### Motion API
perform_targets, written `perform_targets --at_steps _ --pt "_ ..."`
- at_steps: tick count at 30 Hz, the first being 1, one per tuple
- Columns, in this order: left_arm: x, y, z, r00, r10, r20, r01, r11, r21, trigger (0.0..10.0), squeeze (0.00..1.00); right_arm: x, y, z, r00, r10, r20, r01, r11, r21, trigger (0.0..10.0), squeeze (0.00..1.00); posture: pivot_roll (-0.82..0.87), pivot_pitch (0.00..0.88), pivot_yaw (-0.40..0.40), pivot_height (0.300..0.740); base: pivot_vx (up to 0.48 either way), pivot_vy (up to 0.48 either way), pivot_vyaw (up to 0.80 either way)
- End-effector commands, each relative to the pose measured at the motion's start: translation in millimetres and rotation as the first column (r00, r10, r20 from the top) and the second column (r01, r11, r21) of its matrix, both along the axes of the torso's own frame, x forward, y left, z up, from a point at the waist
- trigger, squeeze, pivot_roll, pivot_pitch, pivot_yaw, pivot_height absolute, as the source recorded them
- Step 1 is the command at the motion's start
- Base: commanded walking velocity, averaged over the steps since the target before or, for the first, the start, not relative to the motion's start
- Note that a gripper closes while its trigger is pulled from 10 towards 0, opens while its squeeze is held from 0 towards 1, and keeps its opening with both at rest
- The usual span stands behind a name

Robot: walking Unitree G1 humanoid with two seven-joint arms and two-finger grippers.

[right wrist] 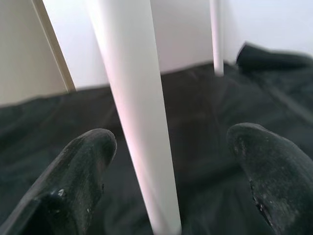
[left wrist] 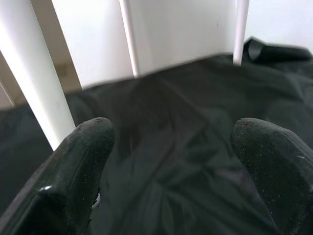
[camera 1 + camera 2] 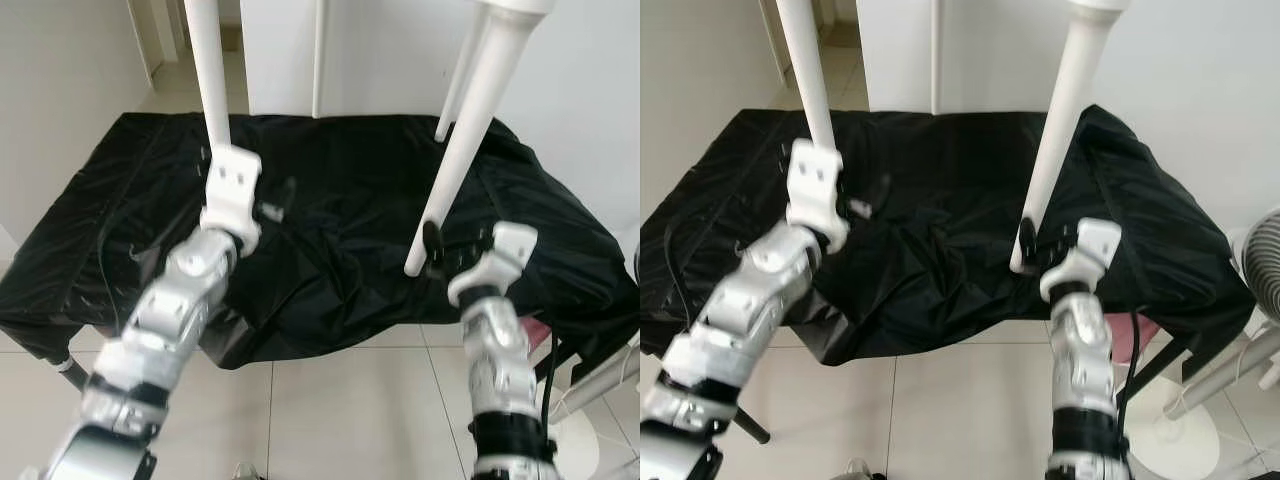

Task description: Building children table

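A white children's table stands on a black cloth (image 3: 360, 190), and its round white legs rise out of the picture. The near left leg (image 3: 212, 70) passes just beside my left wrist. My left gripper (image 2: 171, 161) is open over the cloth with nothing between its fingers (image 2: 73, 181); that leg (image 2: 34, 83) stands outside them. The near right leg (image 3: 455, 150) slants down to the cloth. My right gripper (image 3: 455, 248) is open at its lower end, and the leg (image 1: 134, 107) stands between the two fingers (image 1: 78, 176). Two far legs (image 3: 318, 60) stand behind.
The black cloth drapes over a low platform, its front edge (image 3: 330, 345) hanging just before me. Pale floor tiles (image 3: 330, 410) lie below. A white wall (image 3: 1200, 90) stands behind, and a fan (image 3: 1262, 262) on a white round base (image 3: 1185, 430) is at the right.
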State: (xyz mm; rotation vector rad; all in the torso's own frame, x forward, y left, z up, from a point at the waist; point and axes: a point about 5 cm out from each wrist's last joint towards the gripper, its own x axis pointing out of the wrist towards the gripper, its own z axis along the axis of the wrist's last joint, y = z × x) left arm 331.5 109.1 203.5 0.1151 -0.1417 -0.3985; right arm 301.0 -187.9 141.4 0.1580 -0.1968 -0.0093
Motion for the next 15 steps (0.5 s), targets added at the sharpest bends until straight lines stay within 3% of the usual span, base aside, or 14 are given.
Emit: perform_targets --at_steps 1,6,7,15 --pt "-4.5 2.0 3.6 0.999 0.035 0.031 -0.034 0.999 -0.009 10.0 0.00 -5.0 5.3 5.4 0.999 0.003 0.039 -0.002 1.000 -0.025 10.0 0.00 0.06 0.000 0.000 0.740 0.000 0.000 0.00" --pt "-9.4 6.1 1.5 0.998 0.054 0.042 -0.053 0.998 -0.020 10.0 0.00 -11.2 6.0 5.7 0.999 0.003 0.052 0.000 0.999 -0.050 10.0 0.00 0.06 0.000 0.000 0.740 0.000 0.000 0.00" --pt "-10.5 7.2 1.2 0.997 0.059 0.044 -0.058 0.998 -0.025 10.0 0.00 -12.6 6.0 5.9 0.999 0.003 0.054 0.000 0.999 -0.055 10.0 0.00 0.06 0.124 -0.068 0.740 0.000 0.000 0.00" --pt "-10.5 7.2 1.2 0.997 0.059 0.044 -0.058 0.998 -0.025 10.0 0.00 -12.6 6.0 5.9 0.999 0.003 0.054 0.000 0.999 -0.055 10.0 0.00 0.06 0.124 -0.068 0.740 0.000 0.000 0.00"
